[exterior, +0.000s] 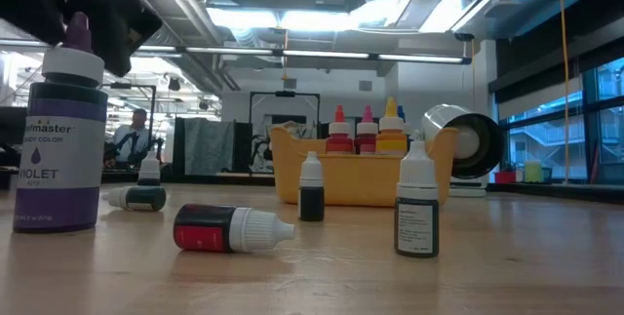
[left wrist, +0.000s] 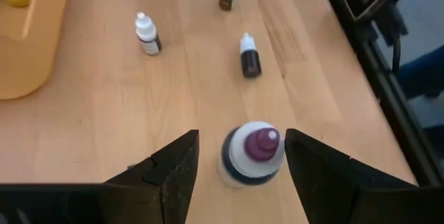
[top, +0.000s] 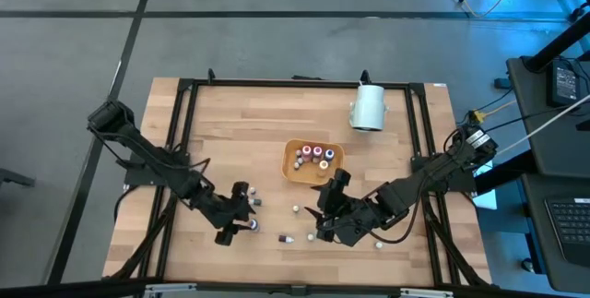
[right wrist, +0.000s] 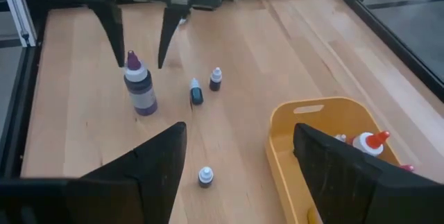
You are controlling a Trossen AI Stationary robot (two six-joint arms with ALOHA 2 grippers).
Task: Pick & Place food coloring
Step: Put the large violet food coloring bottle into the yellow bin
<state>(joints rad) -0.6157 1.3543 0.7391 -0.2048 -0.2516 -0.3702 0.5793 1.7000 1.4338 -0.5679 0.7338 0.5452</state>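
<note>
**Food coloring sort: part done, several btls left**

Approx 7 capped btls already in orange tray (top: pixel 293 171), mid-table. Still loose on wood table (top: pixel 240 123): violet bottle (left wrist: pixel 251 154) standing, red-label bottle (exterior: pixel 226 229) lying on side, plus 4+ small droppers nearby.

Left gripper (left wrist: pixel 241 175) spread wide, straddling violet btl, not touching. Right gripper (right wrist: pixel 239 165) also spread, hovering empty betw tray and loose btls.

Btls: smooth plastic cylinders, conical tips, glossy labels. Tray: thin rounded plastic. Table: matte planked wood.
</note>
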